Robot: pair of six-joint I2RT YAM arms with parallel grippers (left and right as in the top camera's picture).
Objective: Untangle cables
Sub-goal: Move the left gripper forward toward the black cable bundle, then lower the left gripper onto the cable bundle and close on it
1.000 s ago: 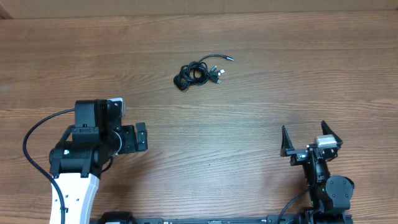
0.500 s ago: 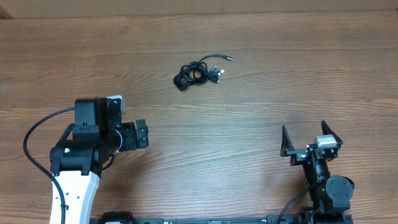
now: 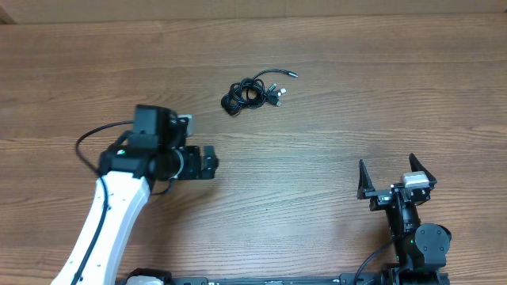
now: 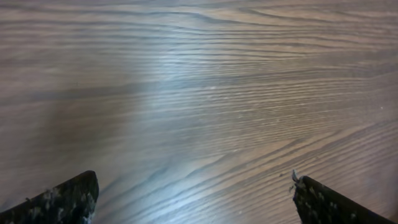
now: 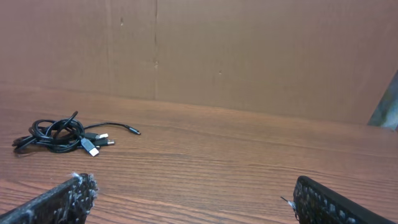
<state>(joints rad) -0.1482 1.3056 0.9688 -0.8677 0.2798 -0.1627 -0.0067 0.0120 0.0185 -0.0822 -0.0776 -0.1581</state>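
The cables (image 3: pixel 255 92) lie as one small knotted bunch of thin black cords with metallic plug ends on the far middle of the wooden table (image 3: pixel 356 95). They also show in the right wrist view (image 5: pixel 65 135) at the left. My left gripper (image 3: pixel 211 162) is open and empty, well short of the bunch and to its near left; its wrist view shows only bare wood between the fingertips (image 4: pixel 193 199). My right gripper (image 3: pixel 390 176) is open and empty near the front right edge, far from the cables.
A brown cardboard wall (image 5: pixel 249 56) stands along the table's far edge. My left arm's white link (image 3: pixel 111 222) reaches in from the front left.
My left arm has swung right and forward, carrying its gripper closer to the cable bunch. The right arm and the cables have not moved.
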